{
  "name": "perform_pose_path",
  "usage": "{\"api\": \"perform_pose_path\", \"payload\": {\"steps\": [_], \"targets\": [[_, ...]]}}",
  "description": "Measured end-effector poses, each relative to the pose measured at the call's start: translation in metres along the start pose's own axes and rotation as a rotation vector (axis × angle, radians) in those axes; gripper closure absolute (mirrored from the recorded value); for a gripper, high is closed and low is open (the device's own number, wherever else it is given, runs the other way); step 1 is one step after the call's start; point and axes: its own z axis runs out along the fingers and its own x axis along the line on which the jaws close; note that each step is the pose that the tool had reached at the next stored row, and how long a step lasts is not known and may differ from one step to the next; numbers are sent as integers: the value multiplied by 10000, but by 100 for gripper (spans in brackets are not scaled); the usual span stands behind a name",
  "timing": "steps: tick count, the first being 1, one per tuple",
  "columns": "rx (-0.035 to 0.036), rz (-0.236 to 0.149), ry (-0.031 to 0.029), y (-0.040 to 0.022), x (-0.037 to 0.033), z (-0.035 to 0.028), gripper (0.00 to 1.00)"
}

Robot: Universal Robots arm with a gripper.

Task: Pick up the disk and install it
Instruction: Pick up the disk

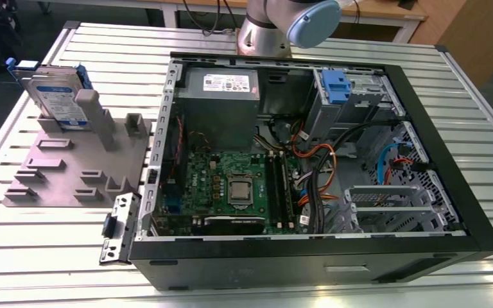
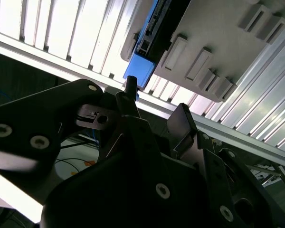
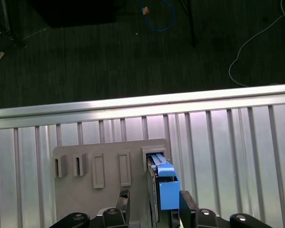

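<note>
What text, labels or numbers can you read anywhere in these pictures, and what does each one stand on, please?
Label on the disk, which stands in the grey holder: printed, too small to read.
White sticker on the power supply: printed, too small to read.
Markings on the motherboard: too small to read.
No text is legible enough to quote.
</note>
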Motion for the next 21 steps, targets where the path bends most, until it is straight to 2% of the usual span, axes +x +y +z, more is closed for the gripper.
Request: {"api": "perform_pose_path", "payload": {"steps": [9, 16, 21], "targets": [[1, 0, -1, -1, 0, 22, 47], [31, 1, 1, -9, -13, 95, 47], [40, 21, 12, -12, -18, 103, 47]]}}
